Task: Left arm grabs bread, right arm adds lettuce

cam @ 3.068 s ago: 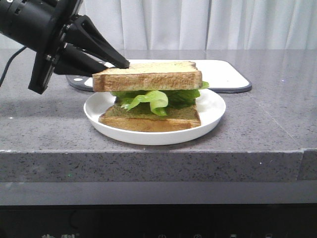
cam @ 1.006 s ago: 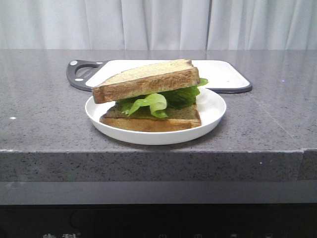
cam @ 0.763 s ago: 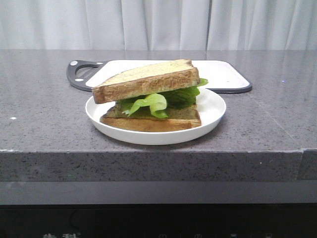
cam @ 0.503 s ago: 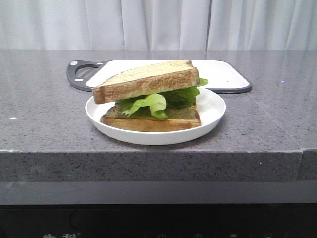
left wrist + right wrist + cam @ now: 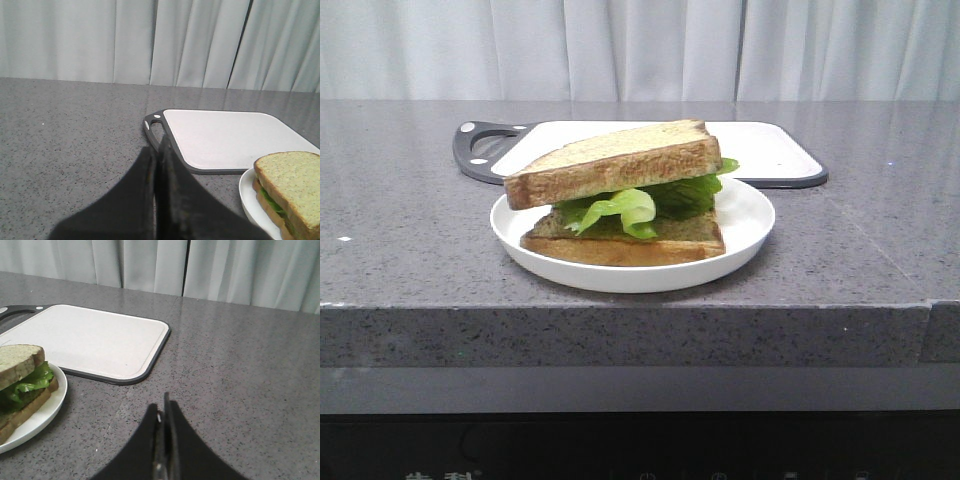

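The sandwich looks finished: the top bread (image 5: 615,160) lies tilted on the lettuce (image 5: 645,200), which sits on a lower slice (image 5: 625,240) in the white plate (image 5: 745,225) on the bench (image 5: 410,250), just in front of the cutting board (image 5: 765,150). Neither arm shows in the front view. From the left gripper (image 5: 157,150), fingers pressed together and holding nothing, the stack lies off to its right and a little ahead, near but apart; from the right gripper (image 5: 164,410), also closed and empty, it lies off to its left, with bare bench between. Both grippers point forward over the bench toward the curtain, low and roughly level, in what reads as a pulled-back pose. The top slice's raised side faces the right arm's side, its low edge toward the left arm's side, so the left arm seems the better placed if the slice needs straightening.
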`<control>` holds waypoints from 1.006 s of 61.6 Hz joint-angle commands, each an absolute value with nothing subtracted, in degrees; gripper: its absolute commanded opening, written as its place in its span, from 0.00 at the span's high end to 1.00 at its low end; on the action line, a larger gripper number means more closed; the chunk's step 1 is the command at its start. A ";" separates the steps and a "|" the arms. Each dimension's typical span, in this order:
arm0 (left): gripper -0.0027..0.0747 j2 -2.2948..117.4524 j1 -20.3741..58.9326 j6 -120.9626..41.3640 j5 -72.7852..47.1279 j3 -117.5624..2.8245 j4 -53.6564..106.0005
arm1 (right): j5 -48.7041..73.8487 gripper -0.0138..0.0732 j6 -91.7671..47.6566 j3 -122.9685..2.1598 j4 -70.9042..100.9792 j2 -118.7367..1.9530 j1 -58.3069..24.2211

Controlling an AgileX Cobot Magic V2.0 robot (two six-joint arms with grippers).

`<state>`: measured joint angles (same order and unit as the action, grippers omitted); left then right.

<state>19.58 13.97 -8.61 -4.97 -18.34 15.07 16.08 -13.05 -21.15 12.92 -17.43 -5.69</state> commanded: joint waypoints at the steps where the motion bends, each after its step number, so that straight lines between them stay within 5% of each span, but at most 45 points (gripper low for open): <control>1: 0.99 19.91 14.38 -8.16 0.00 -19.92 15.62 | 11.72 0.91 -13.52 -22.49 12.70 -17.64 -5.42; 32: 0.99 17.18 13.58 -4.70 1.42 -16.67 2.23 | 11.72 0.91 -13.52 -22.49 12.70 -17.64 -5.42; 62: 0.99 0.54 1.77 -4.70 -3.58 -2.92 3.38 | 11.72 0.91 -13.52 -22.49 12.70 -17.64 -5.42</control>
